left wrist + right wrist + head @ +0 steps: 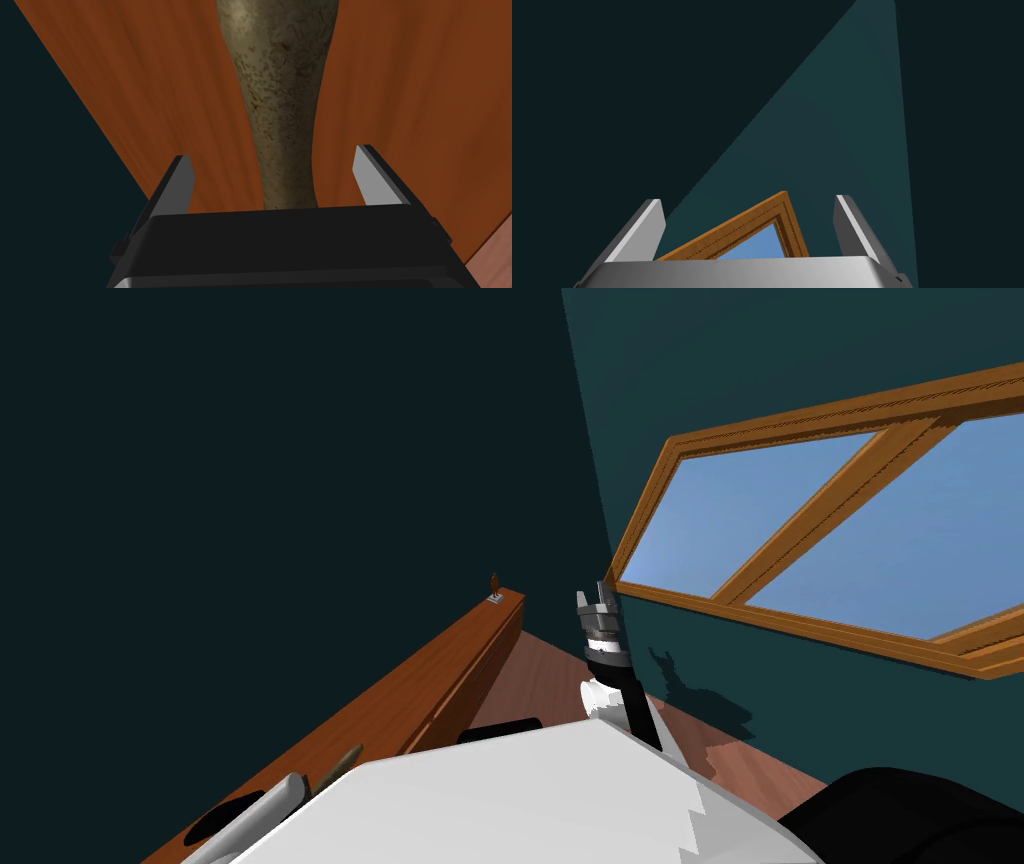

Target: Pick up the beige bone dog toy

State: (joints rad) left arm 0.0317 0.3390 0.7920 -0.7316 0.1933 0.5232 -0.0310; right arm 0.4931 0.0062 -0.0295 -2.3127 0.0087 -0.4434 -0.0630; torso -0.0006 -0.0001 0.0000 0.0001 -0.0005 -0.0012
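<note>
Left claw (272, 155) apart, one finger either side of the bone toy (280, 100) on the wooden tabletop (400, 75). Pre-grasp: you close on the shaft, then lift. Right claw (748, 200) apart, idle.

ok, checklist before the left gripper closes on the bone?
1. Left gripper open: ok, fingers stand apart.
2. Bone between the fingers: ok, its narrow shaft runs down the middle of the gap.
3. Clearance at the sides: ok, the wood top shows between each finger and the bone.
4. Fingertips low enough to catch the shaft: cannot tell from this angle.
5. Grip spot: ok, the fingers flank the thin part, not the wide end.
6. Right gripper out of the way: ok, raised near the window, open and holding nothing.
</note>
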